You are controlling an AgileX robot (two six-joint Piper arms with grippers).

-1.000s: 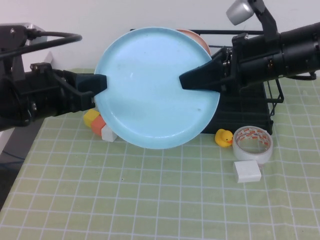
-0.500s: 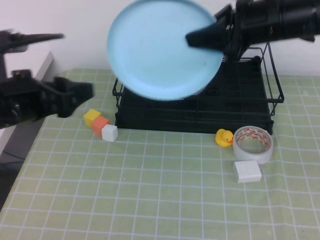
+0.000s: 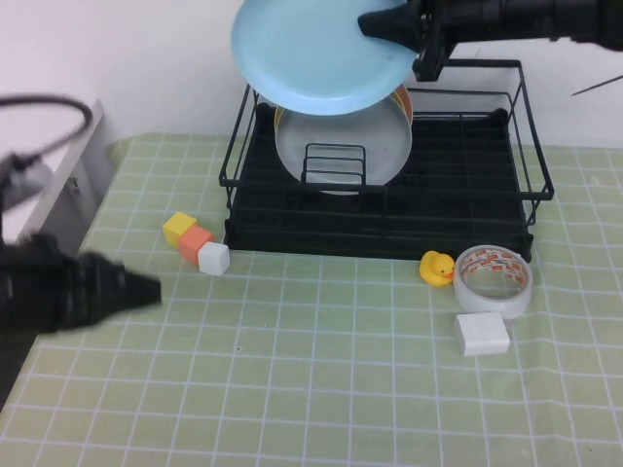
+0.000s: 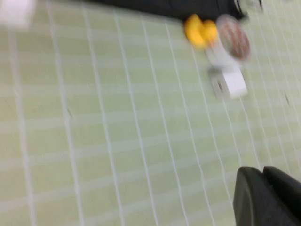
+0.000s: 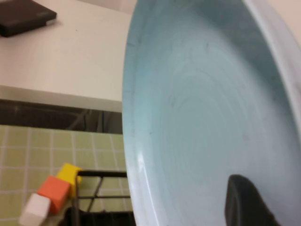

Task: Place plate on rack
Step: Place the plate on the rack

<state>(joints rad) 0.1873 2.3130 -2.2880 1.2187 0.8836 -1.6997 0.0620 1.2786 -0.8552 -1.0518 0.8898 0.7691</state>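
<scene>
The right gripper (image 3: 394,29) is pinching the rim of the large, glossy light blue plate (image 3: 316,53), holding it tilted in the air directly above the back of the black wire dish rack (image 3: 384,175), over a grey plate (image 3: 341,146) standing there. The left gripper (image 3: 146,289) is hanging far off over the table's left side; its fingers are shut.

Right arm reaches in from the far right corner, held high over the counter's far edge; right gripper (image 3: 401,37) is clamped on the plate (image 3: 321,53) rim, one finger (image 5: 244,202) lying across its face. Left arm low at the left edge, left gripper (image 3: 136,290) pointing toward the centre, holding nothing.
</scene>
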